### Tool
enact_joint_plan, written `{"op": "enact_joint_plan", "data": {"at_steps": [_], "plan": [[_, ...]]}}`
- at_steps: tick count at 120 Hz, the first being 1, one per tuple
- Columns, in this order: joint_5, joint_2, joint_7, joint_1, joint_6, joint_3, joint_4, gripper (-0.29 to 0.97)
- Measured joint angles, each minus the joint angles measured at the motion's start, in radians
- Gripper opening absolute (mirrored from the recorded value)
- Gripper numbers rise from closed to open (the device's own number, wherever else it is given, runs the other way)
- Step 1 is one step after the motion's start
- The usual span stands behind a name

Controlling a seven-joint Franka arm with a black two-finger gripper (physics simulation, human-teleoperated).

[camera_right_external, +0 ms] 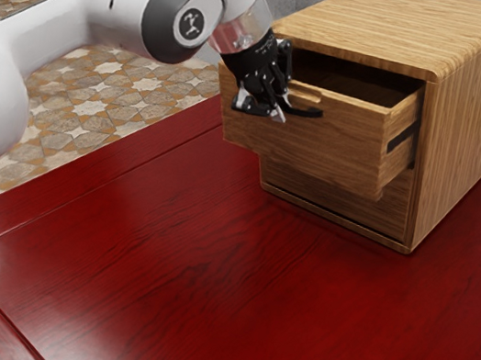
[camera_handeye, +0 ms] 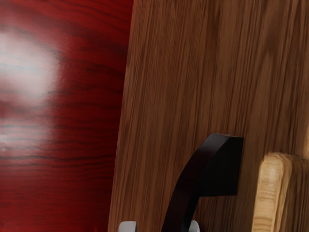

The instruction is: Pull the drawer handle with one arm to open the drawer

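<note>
A wooden cabinet (camera_right_external: 457, 116) stands on the red table. Its top drawer (camera_right_external: 341, 137) is pulled partway out, and the dark inside shows above its front. My black gripper (camera_right_external: 266, 105) is at the drawer front, with the black handle (camera_right_external: 305, 112) between its fingers. In the wrist view the curved black handle (camera_handeye: 205, 176) rises from the drawer front (camera_handeye: 193, 72) just past my hand. Two pale fingertips (camera_handeye: 128, 226) flank its base. One of them stands a little apart from it, so the gripper is open around the handle.
A lower drawer front (camera_right_external: 340, 198) sits flush in the cabinet. The red table (camera_right_external: 205, 276) stretches toward the front and the exterior view's right. A patterned tile floor (camera_right_external: 98, 90) lies beyond the table's edge, and my white arm (camera_right_external: 83, 12) crosses above it.
</note>
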Motion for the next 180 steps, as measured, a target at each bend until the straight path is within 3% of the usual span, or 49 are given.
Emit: {"op": "enact_joint_plan", "data": {"at_steps": [95,142,172,180], "plan": [[0.004,-0.372,-0.04,-0.049,-0.024,-0.001,-0.432,-0.09],[0.01,-0.451,-0.053,-0.046,-0.028,-0.001,-0.499,-0.1],[0.022,-0.501,-0.058,-0.046,-0.025,-0.01,-0.517,0.06],[0.023,-0.512,-0.059,-0.045,-0.027,-0.015,-0.518,0.15]]}}
